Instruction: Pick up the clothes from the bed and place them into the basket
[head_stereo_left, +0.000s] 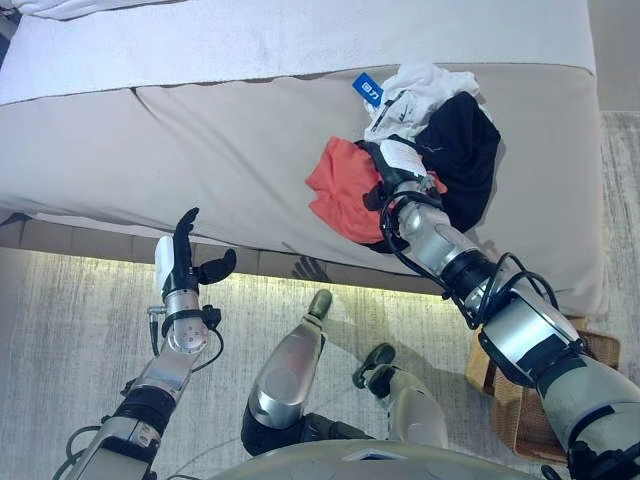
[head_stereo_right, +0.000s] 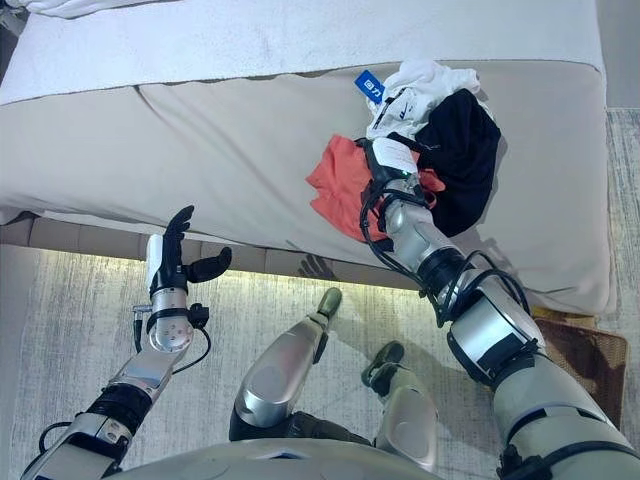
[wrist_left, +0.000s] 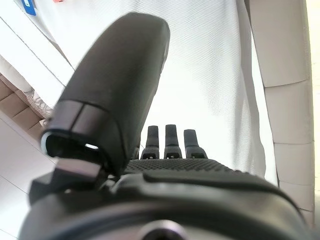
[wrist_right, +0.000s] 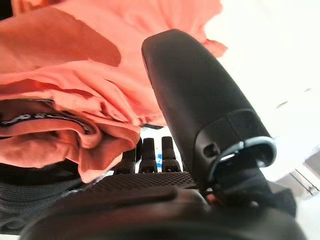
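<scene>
A pile of clothes lies on the beige bed (head_stereo_left: 200, 150) at its right: an orange garment (head_stereo_left: 340, 185), a white garment (head_stereo_left: 420, 90) with a blue tag (head_stereo_left: 367, 90), and a black garment (head_stereo_left: 465, 150). My right hand (head_stereo_left: 383, 178) rests on the pile between the orange and black garments. In the right wrist view its thumb (wrist_right: 195, 100) stands out straight and its straight fingers (wrist_right: 150, 155) show uncovered beside the orange cloth (wrist_right: 75, 100). My left hand (head_stereo_left: 183, 255) is open and empty, raised by the bed's front edge; it also shows in the left wrist view (wrist_left: 170, 140).
A wicker basket (head_stereo_left: 545, 400) stands on the floor at the lower right, under my right arm, beside the bed's corner. A white sheet (head_stereo_left: 300, 40) covers the far part of the bed. A pale rug (head_stereo_left: 60, 340) lies in front of the bed.
</scene>
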